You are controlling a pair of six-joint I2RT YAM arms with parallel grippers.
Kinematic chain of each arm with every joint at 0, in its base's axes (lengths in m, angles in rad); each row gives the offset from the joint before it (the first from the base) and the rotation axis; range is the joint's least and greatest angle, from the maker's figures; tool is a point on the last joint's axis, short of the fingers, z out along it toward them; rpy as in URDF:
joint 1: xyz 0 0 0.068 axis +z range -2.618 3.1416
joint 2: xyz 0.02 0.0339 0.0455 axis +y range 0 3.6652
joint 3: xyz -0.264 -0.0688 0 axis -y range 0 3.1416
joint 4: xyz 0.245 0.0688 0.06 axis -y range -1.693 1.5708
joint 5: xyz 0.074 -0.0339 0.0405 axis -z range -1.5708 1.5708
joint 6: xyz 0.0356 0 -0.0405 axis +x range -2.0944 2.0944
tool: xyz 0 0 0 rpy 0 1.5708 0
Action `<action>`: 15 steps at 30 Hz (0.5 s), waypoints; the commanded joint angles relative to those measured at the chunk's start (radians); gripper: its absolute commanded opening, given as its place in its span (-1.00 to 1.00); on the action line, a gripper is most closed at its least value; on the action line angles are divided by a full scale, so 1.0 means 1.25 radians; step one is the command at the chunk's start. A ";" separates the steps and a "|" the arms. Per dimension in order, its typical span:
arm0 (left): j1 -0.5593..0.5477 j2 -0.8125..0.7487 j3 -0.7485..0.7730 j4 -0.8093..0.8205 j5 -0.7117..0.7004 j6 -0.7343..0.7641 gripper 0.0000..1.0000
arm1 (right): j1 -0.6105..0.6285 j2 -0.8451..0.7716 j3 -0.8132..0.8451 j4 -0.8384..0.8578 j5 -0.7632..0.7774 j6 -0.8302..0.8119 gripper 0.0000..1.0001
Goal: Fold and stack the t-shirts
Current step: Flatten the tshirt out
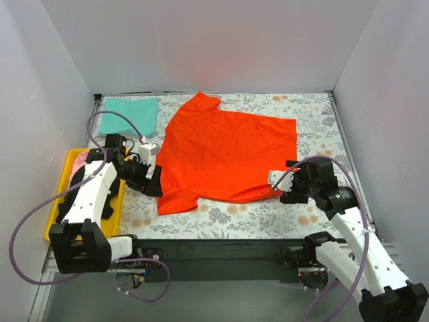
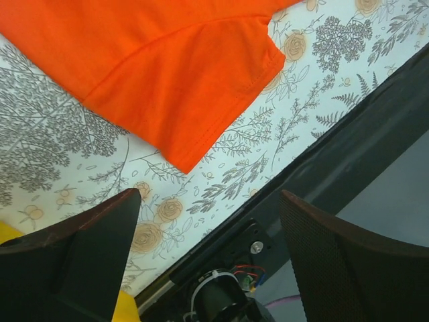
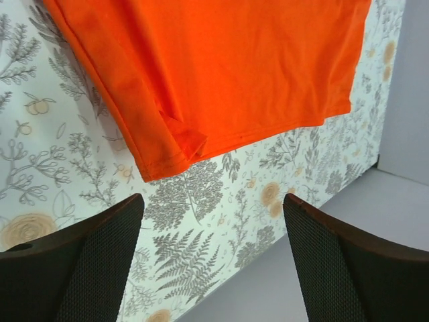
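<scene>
The orange-red t-shirt (image 1: 224,154) is lying spread flat across the middle of the worktop, its sleeves pointing to the far edge and the near-left area and its hem running along the right side. A teal t-shirt (image 1: 129,115) is sitting folded in the far-left corner, well apart from it.

The left arm is reaching forward along the left edge and bending in toward the shirt. Its left claw (image 1: 154,182) is hovering low just beside the near sleeve. In the left wrist view this claw (image 2: 208,258) is standing wide open and holding nothing, with the sleeve's tip lying ahead of the gap.

The right arm is stretching from the near-right corner, and its right claw (image 1: 276,190) is pointing at the near hem corner. In the right wrist view this claw (image 3: 211,261) is likewise gaping open and empty, with the slightly tucked hem corner lying just ahead of the fingers.

The floral cloth (image 1: 315,114) is covering the worktop. A yellow tray (image 1: 59,194) is sitting at the left edge, with a pink t-shirt (image 1: 80,157) showing inside it.
</scene>
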 commanded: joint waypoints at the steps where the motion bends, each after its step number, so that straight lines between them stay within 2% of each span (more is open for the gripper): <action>1: 0.005 -0.043 0.023 0.017 0.006 0.049 0.61 | -0.002 0.033 0.067 -0.094 -0.027 0.049 0.77; 2: 0.005 -0.028 0.043 0.028 0.009 0.047 0.42 | -0.001 0.062 0.077 -0.095 -0.031 0.074 0.69; 4: 0.003 0.024 0.070 0.079 0.015 0.023 0.23 | -0.002 0.164 0.129 -0.095 -0.044 0.167 0.54; 5: 0.002 0.044 0.082 0.098 0.014 -0.006 0.08 | -0.002 0.204 0.152 -0.096 -0.045 0.204 0.36; 7: -0.011 0.108 0.123 0.149 -0.011 -0.024 -0.05 | -0.001 0.314 0.214 -0.117 -0.054 0.278 0.19; 8: -0.014 0.129 0.135 0.165 -0.027 -0.040 -0.09 | -0.002 0.346 0.232 -0.129 -0.061 0.293 0.07; 15: -0.101 0.289 0.203 0.267 -0.121 -0.086 -0.21 | 0.002 0.521 0.239 -0.123 -0.024 0.346 -0.04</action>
